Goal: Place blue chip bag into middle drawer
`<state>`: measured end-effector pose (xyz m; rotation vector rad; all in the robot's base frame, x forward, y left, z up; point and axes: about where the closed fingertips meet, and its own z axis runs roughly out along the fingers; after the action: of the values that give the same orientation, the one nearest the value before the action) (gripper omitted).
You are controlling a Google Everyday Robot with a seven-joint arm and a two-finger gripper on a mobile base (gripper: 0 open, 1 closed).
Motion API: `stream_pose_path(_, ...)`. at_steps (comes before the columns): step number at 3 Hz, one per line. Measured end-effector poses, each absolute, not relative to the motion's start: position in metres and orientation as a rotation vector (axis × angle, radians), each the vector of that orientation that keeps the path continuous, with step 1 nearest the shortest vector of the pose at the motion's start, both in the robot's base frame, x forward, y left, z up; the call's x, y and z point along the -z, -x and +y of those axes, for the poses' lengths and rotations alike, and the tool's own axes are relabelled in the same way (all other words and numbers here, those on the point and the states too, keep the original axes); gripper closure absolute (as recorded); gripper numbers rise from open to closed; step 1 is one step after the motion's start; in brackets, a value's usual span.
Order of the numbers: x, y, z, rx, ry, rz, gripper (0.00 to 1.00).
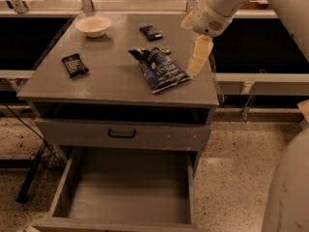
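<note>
Blue crinkled foil chip bag point(160, 70), white lettering, flat on cabinet top point(106, 83), tool point(197, 59) just beside, grip can't tell.

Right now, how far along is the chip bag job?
Done: middle drawer is pulled open. In hand: gripper sits at the right edge of the blue chip bag, which lies flat on the cabinet top. Left: grasp, lift, carry down, release in drawer.

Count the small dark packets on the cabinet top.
2. One packet lies near the left edge; the other packet at the back, right of the bowl. The gripper is at the chip bag's right edge.
</note>
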<state>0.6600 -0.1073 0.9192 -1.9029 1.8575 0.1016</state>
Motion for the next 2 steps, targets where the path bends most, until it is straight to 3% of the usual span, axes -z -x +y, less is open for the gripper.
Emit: stream_pose_path(2,-0.9162,-0.6611,-0.111,-0.13,1.882,1.847,0.0)
